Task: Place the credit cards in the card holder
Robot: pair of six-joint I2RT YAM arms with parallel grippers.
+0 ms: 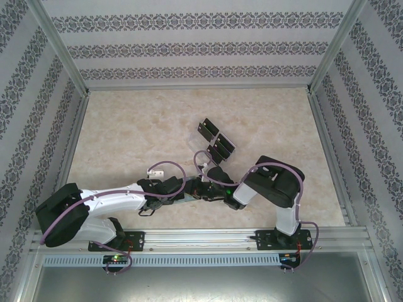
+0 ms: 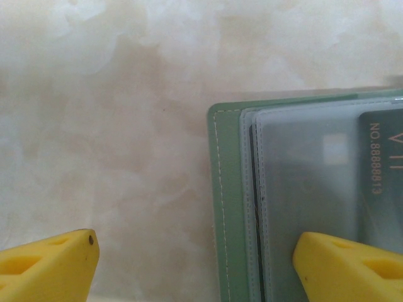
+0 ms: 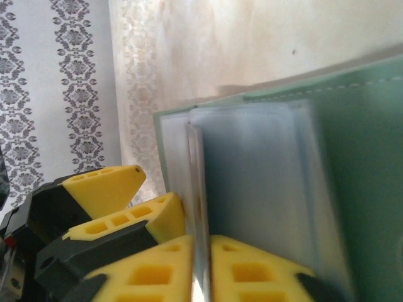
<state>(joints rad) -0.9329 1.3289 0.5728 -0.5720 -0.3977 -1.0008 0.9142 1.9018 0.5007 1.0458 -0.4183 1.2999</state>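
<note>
My right pincer (image 3: 201, 255) is opening slightly around a thin clear sleeve (image 3: 252, 176) of the card holder (image 3: 365, 157); the sleeve edge runs up between the two yellow fingers (image 3: 264, 274), not pinched tight - a small gap between them; the sleeve stands lifted off the green cover; patterned wall (image 3: 56, 94) behind on the left.

My left pincer (image 2: 195, 270) is released, jaws spread wide; one finger (image 2: 343, 267) sits over the card holder's (image 2: 227, 207) clear sleeves, the other (image 2: 47, 264) over bare tabletop (image 2: 107, 126) well to the side of the holder; whether the finger presses on the sleeve I cannot tell; the holder lies flat on the tabletop, green stitched border showing, stacked clear sleeves inside it; a dark card (image 2: 381, 176) with the print "NO.88888813" shows through the sleeves at the right edge of the view.

Top view: both pincers meet at the near middle of the tabletop (image 1: 126, 126), left pincer (image 1: 189, 189) and right pincer (image 1: 211, 189) nose to nose; the holder is mostly hidden beneath them; the loose credit cards (image 1: 216, 140) - black, flat - lie in a short slanted row just beyond the pincers, touching or overlapping each other; exact count hard to tell; the nearest card is close to my right wrist, none of the loose ones held.
</note>
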